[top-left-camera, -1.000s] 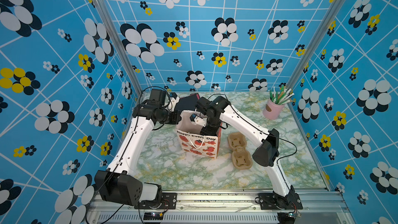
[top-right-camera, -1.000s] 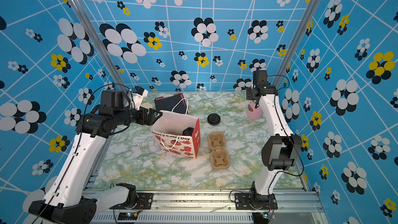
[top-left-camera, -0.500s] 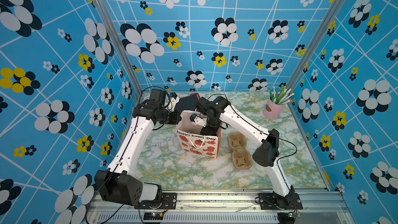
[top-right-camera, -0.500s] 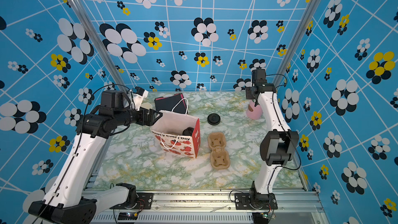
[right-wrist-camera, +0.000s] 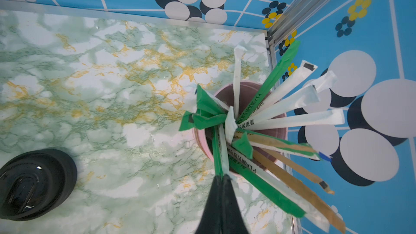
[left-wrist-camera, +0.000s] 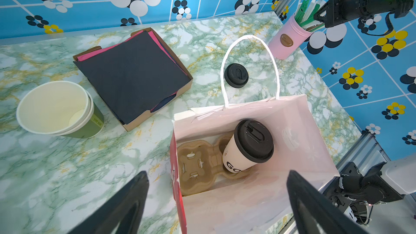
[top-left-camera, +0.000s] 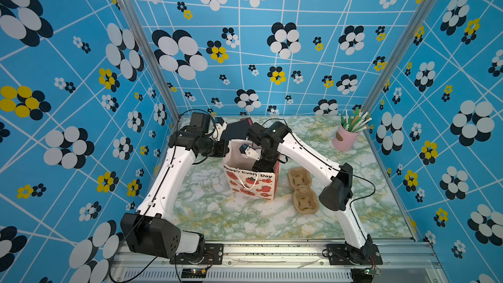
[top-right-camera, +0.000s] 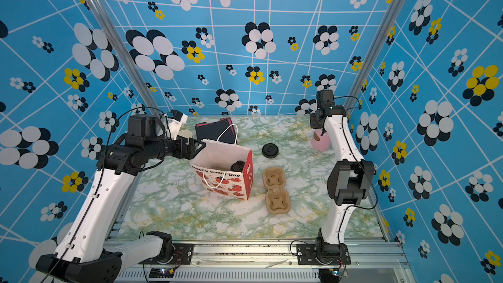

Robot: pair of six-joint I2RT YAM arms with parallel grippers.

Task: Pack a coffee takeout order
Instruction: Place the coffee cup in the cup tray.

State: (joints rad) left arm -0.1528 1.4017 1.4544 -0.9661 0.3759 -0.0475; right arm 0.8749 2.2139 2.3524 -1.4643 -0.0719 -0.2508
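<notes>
Covering the mouth of the paper bag (top-left-camera: 249, 183) in a top view, the right arm (top-left-camera: 302, 147) hides all that is inside. In a top view where this arm stands at the pink holder (top-right-camera: 321, 144), only the black lid (top-right-camera: 238, 165) shows in the bag, and the holder is mostly behind the arm. The left wrist view looks into the bag: the white cup (left-wrist-camera: 236, 156) sits there in one pocket of a cardboard carrier (left-wrist-camera: 195, 167), and the pocket's rim cuts off its foot.

The cup's dark lettering reads "GO"; the rest is hidden. The bag says "Happy Every Day". On the wrapped straws (right-wrist-camera: 281, 106) I can read "PLA", but not the characters after it. The brown label on the holder and the print on the green cups (left-wrist-camera: 56, 109) are too small to read.

The cup's long axis runs from the bag's floor to its mouth, leaning a little, with the lid end up. The black napkin (left-wrist-camera: 132, 73) lies flat on the pink napkins (left-wrist-camera: 158, 39) in a cardboard tray (left-wrist-camera: 157, 108), outside the bag. A loose lid (left-wrist-camera: 236, 75) lies on the table (left-wrist-camera: 67, 176) between the bag and the holder.

The left gripper (left-wrist-camera: 217, 173) is spread wide and empty, just beside the bag. The right gripper (right-wrist-camera: 221, 176) has its fingers pressed together, the tips at a green-and-white straw; whether they pinch it I cannot tell.
</notes>
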